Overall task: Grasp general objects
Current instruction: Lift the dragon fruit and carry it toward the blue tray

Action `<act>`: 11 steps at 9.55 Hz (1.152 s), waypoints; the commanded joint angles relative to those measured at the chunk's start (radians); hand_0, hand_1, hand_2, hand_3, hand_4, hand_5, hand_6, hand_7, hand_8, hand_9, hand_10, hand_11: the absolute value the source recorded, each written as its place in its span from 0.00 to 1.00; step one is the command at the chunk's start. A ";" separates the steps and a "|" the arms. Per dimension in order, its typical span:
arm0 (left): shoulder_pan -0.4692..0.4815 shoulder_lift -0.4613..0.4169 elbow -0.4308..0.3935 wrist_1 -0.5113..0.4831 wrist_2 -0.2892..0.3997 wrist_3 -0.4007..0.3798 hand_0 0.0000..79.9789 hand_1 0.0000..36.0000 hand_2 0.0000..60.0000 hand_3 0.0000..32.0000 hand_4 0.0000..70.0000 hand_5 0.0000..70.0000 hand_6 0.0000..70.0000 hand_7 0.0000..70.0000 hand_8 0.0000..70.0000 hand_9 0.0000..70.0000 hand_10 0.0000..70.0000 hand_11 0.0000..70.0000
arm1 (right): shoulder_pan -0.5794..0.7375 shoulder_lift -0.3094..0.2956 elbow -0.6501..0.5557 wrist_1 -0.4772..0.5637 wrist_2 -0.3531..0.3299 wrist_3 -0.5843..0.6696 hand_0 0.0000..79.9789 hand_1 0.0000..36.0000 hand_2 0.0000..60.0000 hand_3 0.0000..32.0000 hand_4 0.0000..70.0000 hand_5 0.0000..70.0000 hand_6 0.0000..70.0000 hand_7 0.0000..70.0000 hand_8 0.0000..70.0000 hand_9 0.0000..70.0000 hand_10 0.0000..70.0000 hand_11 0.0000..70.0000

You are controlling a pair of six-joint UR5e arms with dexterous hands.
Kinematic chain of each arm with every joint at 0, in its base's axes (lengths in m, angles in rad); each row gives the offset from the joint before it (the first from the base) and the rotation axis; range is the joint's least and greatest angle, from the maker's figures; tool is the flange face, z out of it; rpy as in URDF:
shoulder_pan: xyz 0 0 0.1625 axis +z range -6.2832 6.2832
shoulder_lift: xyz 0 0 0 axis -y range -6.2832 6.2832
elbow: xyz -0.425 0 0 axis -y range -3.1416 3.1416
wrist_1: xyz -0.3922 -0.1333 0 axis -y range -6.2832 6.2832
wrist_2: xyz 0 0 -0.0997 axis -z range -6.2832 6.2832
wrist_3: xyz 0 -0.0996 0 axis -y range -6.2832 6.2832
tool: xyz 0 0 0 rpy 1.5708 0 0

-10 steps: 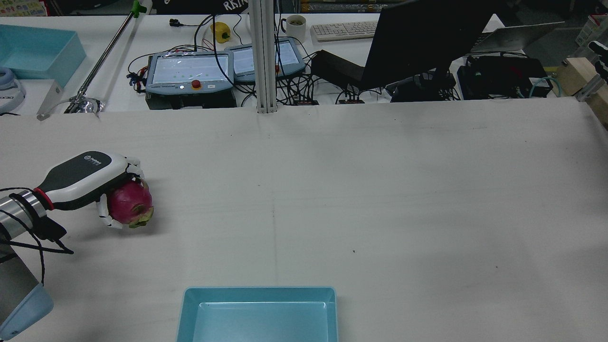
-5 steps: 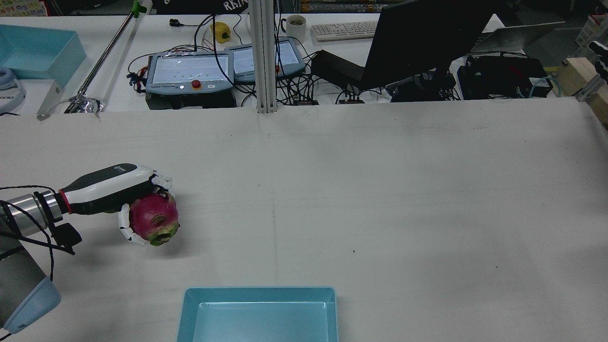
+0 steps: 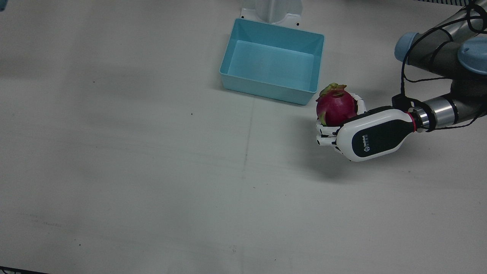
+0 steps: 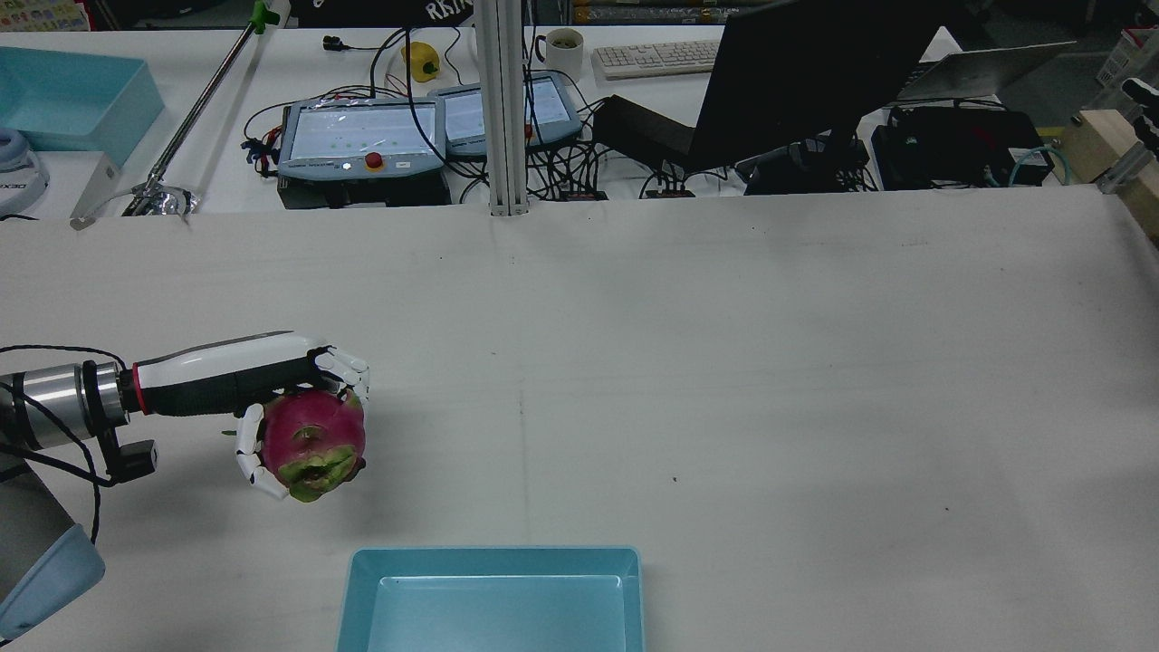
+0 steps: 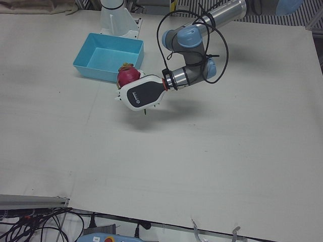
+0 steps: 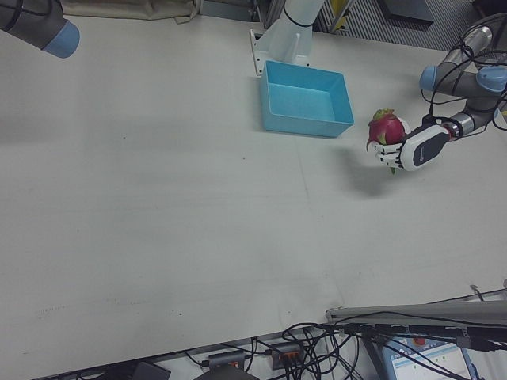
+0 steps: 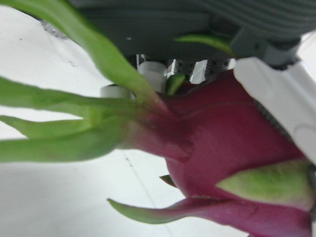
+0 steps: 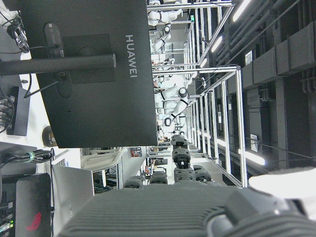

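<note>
Here the left hand (image 3: 359,135) is clamped on the dragon fruit (image 3: 336,106), its white fingers (image 3: 324,132) wrapped round the red body, and the shadow under it in the front view puts the fruit clear of the table (image 3: 152,171); the blue bin (image 3: 272,66) stands just beyond the fingertips, apart from both hand and fruit; the rear view shows what the front view cannot, the green, scarred end of the dragon fruit (image 4: 312,444) turned toward that camera and hanging below the hand (image 4: 244,380), with only the near part of the bin (image 4: 493,598) in frame, cut off at the bottom edge; the left-front view gives the whole left arm (image 5: 194,50) curling down to the hand (image 5: 139,95), and there the fruit (image 5: 128,75) is plainly visible beside the palm; the left hand view is filled by blurred green leaf tips and red skin (image 7: 232,148), too close to show the grip as a whole; the right hand itself appears in no view, its own camera facing a dark monitor (image 8: 94,74), so whether its fingers are apart or together cannot be told.
</note>
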 commanded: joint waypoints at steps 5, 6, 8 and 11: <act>0.173 0.020 -0.200 0.090 0.057 -0.013 0.51 0.18 1.00 0.00 1.00 1.00 1.00 1.00 1.00 1.00 1.00 1.00 | 0.000 0.000 0.000 0.000 0.000 0.000 0.00 0.00 0.00 0.00 0.00 0.00 0.00 0.00 0.00 0.00 0.00 0.00; 0.250 0.020 -0.219 0.110 0.034 -0.004 0.52 0.18 1.00 0.00 1.00 1.00 1.00 1.00 1.00 1.00 1.00 1.00 | 0.000 0.000 0.000 0.000 0.000 0.000 0.00 0.00 0.00 0.00 0.00 0.00 0.00 0.00 0.00 0.00 0.00 0.00; 0.277 0.017 -0.285 0.172 0.000 0.000 0.53 0.18 1.00 0.00 1.00 1.00 1.00 1.00 1.00 1.00 1.00 1.00 | 0.000 0.000 0.000 0.000 0.000 0.002 0.00 0.00 0.00 0.00 0.00 0.00 0.00 0.00 0.00 0.00 0.00 0.00; 0.327 0.019 -0.320 0.074 0.000 -0.084 0.57 0.09 1.00 0.00 1.00 1.00 1.00 1.00 1.00 1.00 1.00 1.00 | 0.000 0.000 0.000 0.000 0.000 0.000 0.00 0.00 0.00 0.00 0.00 0.00 0.00 0.00 0.00 0.00 0.00 0.00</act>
